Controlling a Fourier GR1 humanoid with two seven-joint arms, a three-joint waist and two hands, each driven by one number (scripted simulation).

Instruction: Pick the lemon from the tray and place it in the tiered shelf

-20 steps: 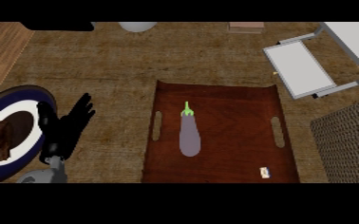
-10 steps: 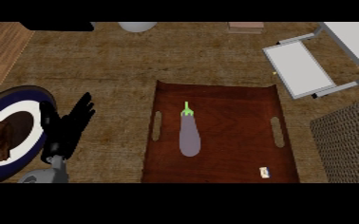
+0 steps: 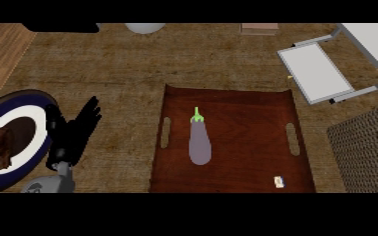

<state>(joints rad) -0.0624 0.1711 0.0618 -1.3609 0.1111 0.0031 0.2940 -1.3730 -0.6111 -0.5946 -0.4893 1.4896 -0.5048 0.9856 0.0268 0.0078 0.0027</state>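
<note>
Left hand (image 3: 74, 132) open, holding nothing, resting at table's edge | eggplant (image 3: 199, 142), no lemon, on tray (image 3: 251, 110) to its right | lemon already taken off tray | shelf (image 3: 319, 72) far right

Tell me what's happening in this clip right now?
Nothing is being handled. The robot's left hand rests open at the left, beside a blue-rimmed plate. A purple eggplant with a green stem lies on the dark wooden tray; no lemon shows. The white tiered shelf stands at upper right. The right hand is out of view.
</note>
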